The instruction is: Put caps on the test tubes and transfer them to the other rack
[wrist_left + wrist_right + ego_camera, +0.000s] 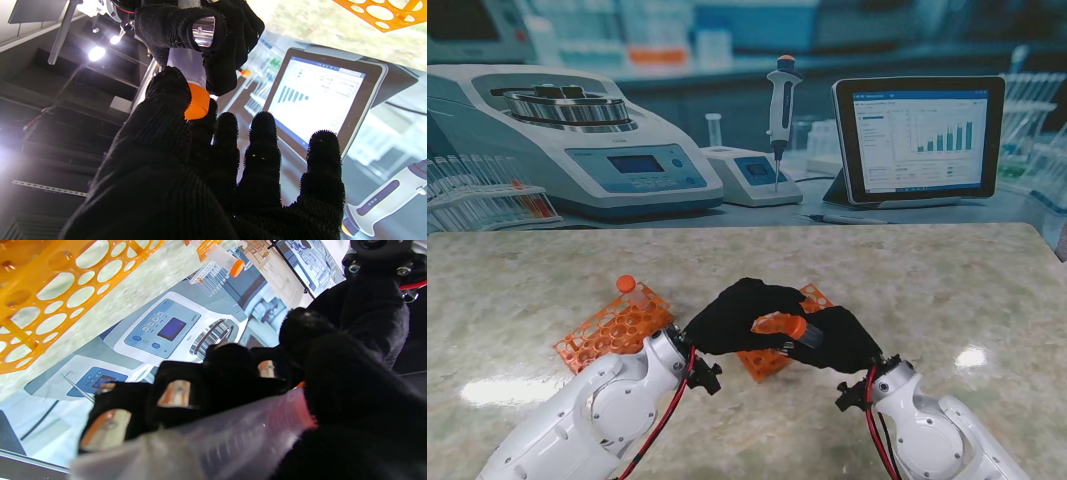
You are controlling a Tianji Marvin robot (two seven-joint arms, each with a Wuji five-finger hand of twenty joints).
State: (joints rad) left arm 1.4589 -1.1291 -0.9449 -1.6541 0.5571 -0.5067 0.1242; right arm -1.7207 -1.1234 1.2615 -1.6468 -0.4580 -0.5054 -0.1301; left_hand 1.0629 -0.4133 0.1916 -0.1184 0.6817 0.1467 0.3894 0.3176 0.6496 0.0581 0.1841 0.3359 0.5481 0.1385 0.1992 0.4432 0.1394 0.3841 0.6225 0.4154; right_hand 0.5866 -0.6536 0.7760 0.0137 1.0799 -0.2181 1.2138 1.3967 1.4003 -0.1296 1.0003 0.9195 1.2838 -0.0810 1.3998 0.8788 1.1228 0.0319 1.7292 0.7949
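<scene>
A tube (779, 325) lies between my left fingers (767, 293) and right fingers (822, 335). One rack (615, 325) sits left of them, another rack (767, 360) under them, on the table (907, 280).

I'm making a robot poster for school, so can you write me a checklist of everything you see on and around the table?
Surface: marble-look table, shiny glare spots.
Job's things: orange rack on the left with one capped tube standing in it; second orange rack partly hidden under the hands; test tube with orange cap held in the air between the hands.
Clutter: nothing seen.
Hands: right hand wrapped around the tube body; left hand with thumb and a finger on the cap.
Cables: red and black wires at both wrists.
Surroundings: lab backdrop with centrifuge, pipette and tablet showing charts.
</scene>
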